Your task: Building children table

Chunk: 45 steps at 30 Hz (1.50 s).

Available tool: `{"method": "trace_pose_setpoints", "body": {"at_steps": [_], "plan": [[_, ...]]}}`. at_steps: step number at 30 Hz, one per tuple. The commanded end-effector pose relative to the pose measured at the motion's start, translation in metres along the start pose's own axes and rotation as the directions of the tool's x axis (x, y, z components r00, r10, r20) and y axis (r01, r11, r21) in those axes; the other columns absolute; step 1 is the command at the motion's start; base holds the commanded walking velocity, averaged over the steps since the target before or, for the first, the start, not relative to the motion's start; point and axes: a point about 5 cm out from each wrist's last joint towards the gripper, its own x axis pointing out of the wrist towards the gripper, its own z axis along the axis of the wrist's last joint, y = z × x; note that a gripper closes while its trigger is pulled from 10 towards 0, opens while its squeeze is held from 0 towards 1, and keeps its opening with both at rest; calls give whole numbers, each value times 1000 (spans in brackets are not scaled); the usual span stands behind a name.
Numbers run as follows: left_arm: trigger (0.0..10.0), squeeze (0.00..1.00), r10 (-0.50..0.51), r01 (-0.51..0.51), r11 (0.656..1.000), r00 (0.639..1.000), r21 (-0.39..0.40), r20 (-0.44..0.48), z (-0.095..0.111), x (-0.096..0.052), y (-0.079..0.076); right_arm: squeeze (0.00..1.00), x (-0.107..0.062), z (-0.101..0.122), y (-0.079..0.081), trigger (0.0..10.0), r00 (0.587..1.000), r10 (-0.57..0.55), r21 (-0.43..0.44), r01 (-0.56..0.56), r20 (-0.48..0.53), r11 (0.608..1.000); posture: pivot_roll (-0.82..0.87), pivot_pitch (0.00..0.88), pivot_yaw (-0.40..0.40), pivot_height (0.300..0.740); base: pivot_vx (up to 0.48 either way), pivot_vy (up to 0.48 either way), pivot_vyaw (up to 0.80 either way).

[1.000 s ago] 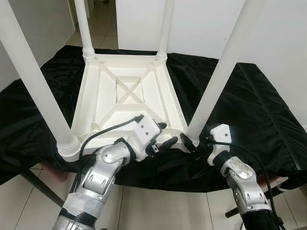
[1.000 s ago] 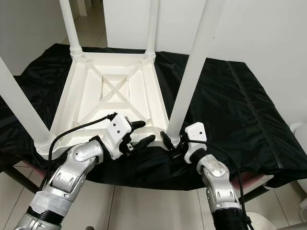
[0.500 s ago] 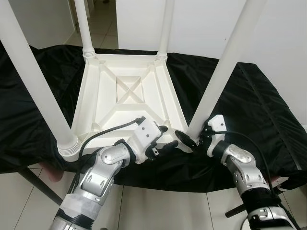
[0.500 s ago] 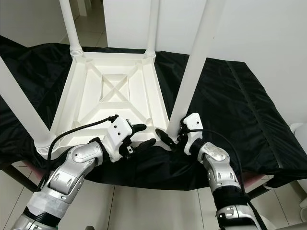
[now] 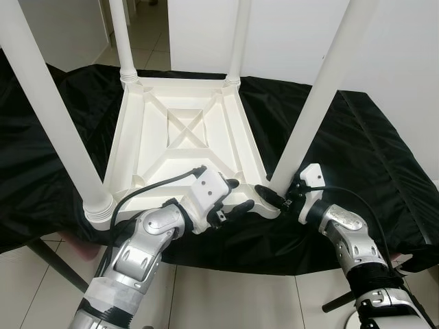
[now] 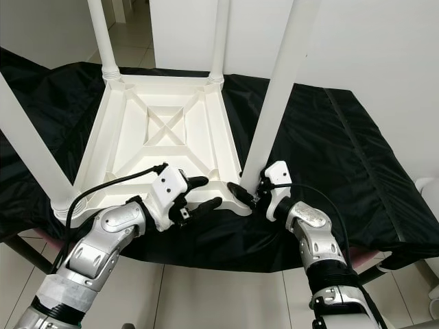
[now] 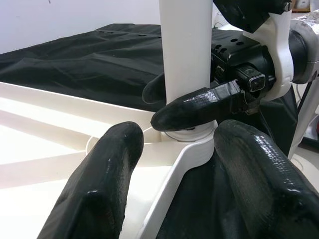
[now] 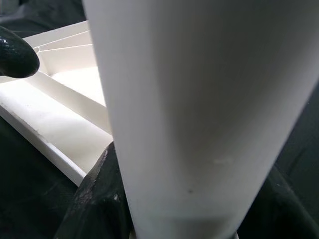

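Note:
A white children's table [image 5: 147, 147] lies upside down on a black cloth, its legs pointing up. At the table's near-right corner stands the near-right leg [image 5: 322, 89]. My right gripper [image 5: 274, 195] is shut on the base of this leg, one finger [image 7: 199, 104] across its front and the other behind. In the right wrist view the leg [image 8: 199, 109] sits between the black fingers [image 8: 97, 199]. My left gripper [image 5: 235, 195] is open, straddling the table's near rim just left of that corner, fingers [image 7: 99, 184] on either side.
The black cloth [image 5: 370, 151] covers the whole work surface and hangs over its near edge above a tiled floor [image 5: 226, 301]. The near-left leg [image 5: 55, 116] and two far legs [image 5: 123, 41] rise high around the arms. A white wall stands behind.
My right gripper has turned a little about the near-right leg's base. The left gripper has stayed at the near rim.

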Motion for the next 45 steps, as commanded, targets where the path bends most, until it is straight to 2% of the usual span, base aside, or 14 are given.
{"method": "trace_pose_setpoints", "body": {"at_steps": [1,7,8,11,23,24,25,28,29,31,36,43,44,45], "plan": [[10000,0,-25,25,1000,1000,-9,-4,-1,0,-3,0,-7,-13,0,10000,998,-9,25,10,-60,1000,45,47,-58,740,0,0,0],[10000,0,-22,22,1000,1000,-7,-9,-2,1,-4,0,-4,-9,3,10000,998,-51,31,52,-29,998,38,51,-57,740,0,0,0],[10000,0,-22,22,1000,1000,-6,-13,-3,1,-4,0,-2,-5,5,10000,989,-149,34,149,0,988,31,53,-52,740,0,0,0],[10000,0,-23,23,1000,1000,-6,-15,-4,1,-3,0,-1,-2,7,10000,968,-250,32,249,12,968,26,56,-48,740,0,0,0],[10000,0,-41,41,999,999,-13,-20,-6,2,-5,0,-2,2,26,10000,873,-486,29,485,50,874,3,54,-29,740,0,0,0],[10000,0,-44,43,999,999,-12,-20,-6,3,-5,0,-3,1,28,10000,839,-542,39,541,38,840,1,53,-26,740,0,0,0],[10000,0,-44,43,999,999,-12,-20,-6,3,-5,0,-3,1,28,10000,839,-542,39,541,38,840,1,53,-26,740,0,0,0],[10000,0,-52,52,999,998,-8,-23,-6,4,-4,0,-3,-7,43,10000,675,-738,93,736,-17,671,1,51,-18,740,0,0,0],[10000,0,-52,52,999,998,-8,-23,-6,4,-4,0,-3,-7,43,10000,675,-738,93,736,-17,671,1,51,-18,740,0,0,0],[10000,0,-54,54,999,998,-7,-24,-7,3,-4,0,0,-8,52,10000,630,-776,115,773,-35,623,6,50,-19,740,0,0,0],[10000,0,-43,43,999,999,-13,-26,-7,1,-1,0,10,-5,64,10000,631,-774,149,771,-45,619,9,43,-16,740,0,0,0],[10000,0,-47,46,999,999,-11,-27,-8,1,-2,0,7,0,61,10000,652,-758,176,747,-9,641,11,37,-14,740,0,0,0],[10000,0,-47,46,999,999,-10,-28,-8,1,-2,455,6,0,60,10000,659,-752,177,741,-1,648,11,35,-16,740,0,0,0],[10000,0,-46,46,999,999,-9,-28,-8,1,-2,455,5,1,60,10000,662,-749,175,737,4,653,11,35,-16,740,0,0,0]]}}
